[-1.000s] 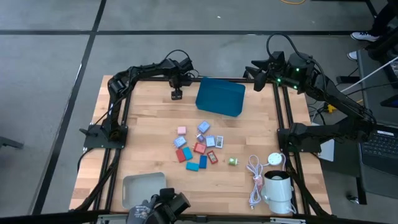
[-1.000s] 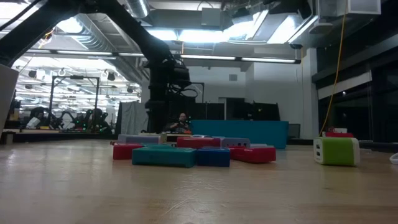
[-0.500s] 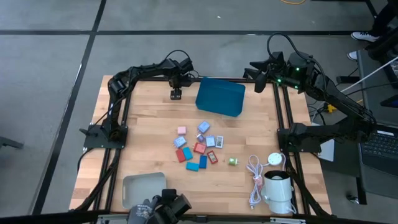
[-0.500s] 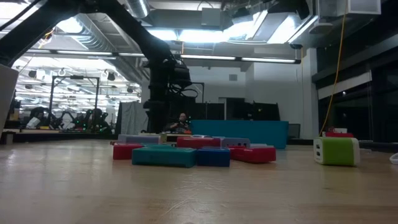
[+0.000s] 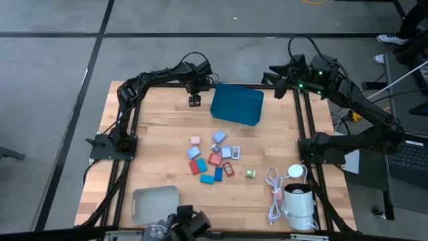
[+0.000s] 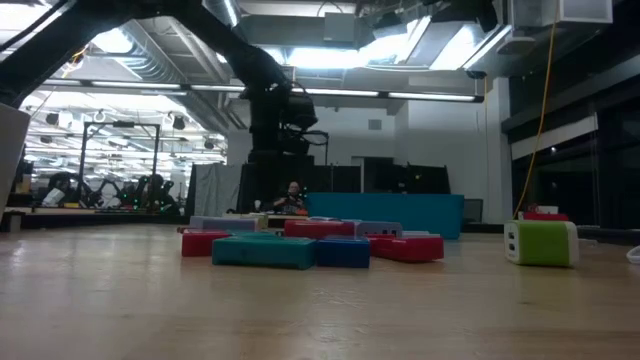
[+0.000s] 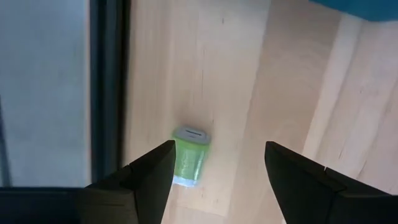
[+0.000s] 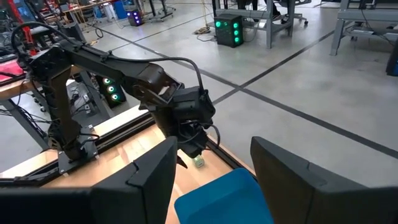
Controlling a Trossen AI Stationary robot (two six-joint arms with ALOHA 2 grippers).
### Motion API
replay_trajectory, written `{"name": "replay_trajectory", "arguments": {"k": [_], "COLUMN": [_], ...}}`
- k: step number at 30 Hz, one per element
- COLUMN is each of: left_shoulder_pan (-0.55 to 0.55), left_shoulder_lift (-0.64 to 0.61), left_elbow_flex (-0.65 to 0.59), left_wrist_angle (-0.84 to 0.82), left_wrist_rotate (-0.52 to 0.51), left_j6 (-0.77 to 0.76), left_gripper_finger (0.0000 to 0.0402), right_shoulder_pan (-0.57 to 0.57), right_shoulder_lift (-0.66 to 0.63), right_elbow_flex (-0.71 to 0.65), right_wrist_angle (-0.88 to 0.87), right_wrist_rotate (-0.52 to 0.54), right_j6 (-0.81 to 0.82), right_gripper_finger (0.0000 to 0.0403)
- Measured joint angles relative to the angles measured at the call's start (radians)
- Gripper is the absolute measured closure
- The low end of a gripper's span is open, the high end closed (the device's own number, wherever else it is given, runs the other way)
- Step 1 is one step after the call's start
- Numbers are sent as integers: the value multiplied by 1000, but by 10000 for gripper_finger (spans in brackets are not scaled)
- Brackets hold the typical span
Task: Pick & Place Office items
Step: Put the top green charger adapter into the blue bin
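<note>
My left gripper hovers open near the table's far edge, just left of the blue bin. In the left wrist view its fingers stand apart above a small green and white piece that lies flat on the wood by the table's frame; the right wrist view shows that piece below the gripper. The other office items, red, blue, pink and white, lie clustered mid-table, and another green bit sits to their right. My right gripper waits open at the far right corner.
A grey tray sits at the near edge, left of centre. A coiled white cable and a white cylindrical device occupy the near right corner. Black frame rails run along the table's sides. Bare wood lies just left of the clustered items.
My left gripper has risen and shifted a little toward the table's right, closer to the blue bin. The items in the middle of the table have stayed where they were.
</note>
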Motion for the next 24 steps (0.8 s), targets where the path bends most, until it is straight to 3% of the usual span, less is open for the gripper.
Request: {"name": "replay_trajectory", "arguments": {"k": [7, 13, 24], "left_shoulder_pan": [2, -4, 7], "left_shoulder_lift": [46, 46, 55], "left_elbow_flex": [-1, 11, 88], "left_wrist_angle": [-35, -41, -50], "left_wrist_rotate": [-37, -143, -173], "left_j6": [-32, 12, 29], "left_gripper_finger": [161, 169, 178], "right_shoulder_pan": [0, 0, -5], "right_shoulder_lift": [0, 0, 0], "right_elbow_flex": [0, 0, 0], "right_wrist_angle": [0, 0, 0], "right_wrist_rotate": [-21, -30, -46], "right_j6": [-10, -21, -56], "right_gripper_finger": [192, 192, 192]}}
